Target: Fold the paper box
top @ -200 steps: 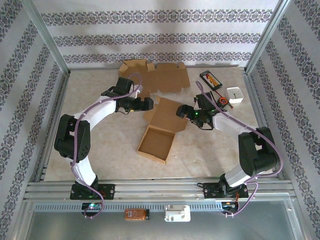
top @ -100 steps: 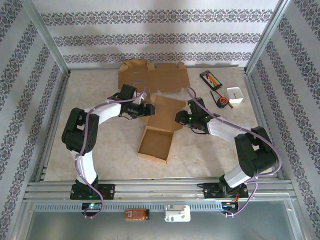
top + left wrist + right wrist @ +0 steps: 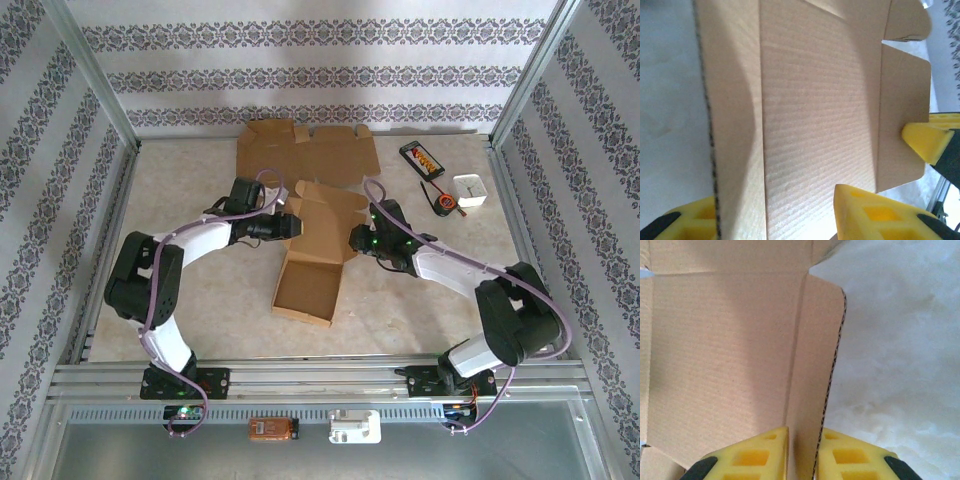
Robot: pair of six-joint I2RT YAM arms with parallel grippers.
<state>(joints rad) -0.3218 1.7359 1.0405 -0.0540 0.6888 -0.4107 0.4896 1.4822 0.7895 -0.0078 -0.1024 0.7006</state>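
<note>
Box status: brown corrugated cardboard box (image 3: 308,285) sits mid-table, lid (image 3: 328,215) raised. Right gripper (image 3: 802,432) is pinched tight on right side flap (image 3: 815,365). Left gripper (image 3: 772,200) is part-open, straddling left flap (image 3: 735,125), apparently not clamped yet. 2 opposite holds square the lid for folding.

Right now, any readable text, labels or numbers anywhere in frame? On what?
No text can be read.
black pack at the table's far right: orange-yellow markings, too small to read.
orange module on the front rail: too small to read.
white box: no marking visible.
paper box: plain cardboard in both wrist views, no print.
</note>
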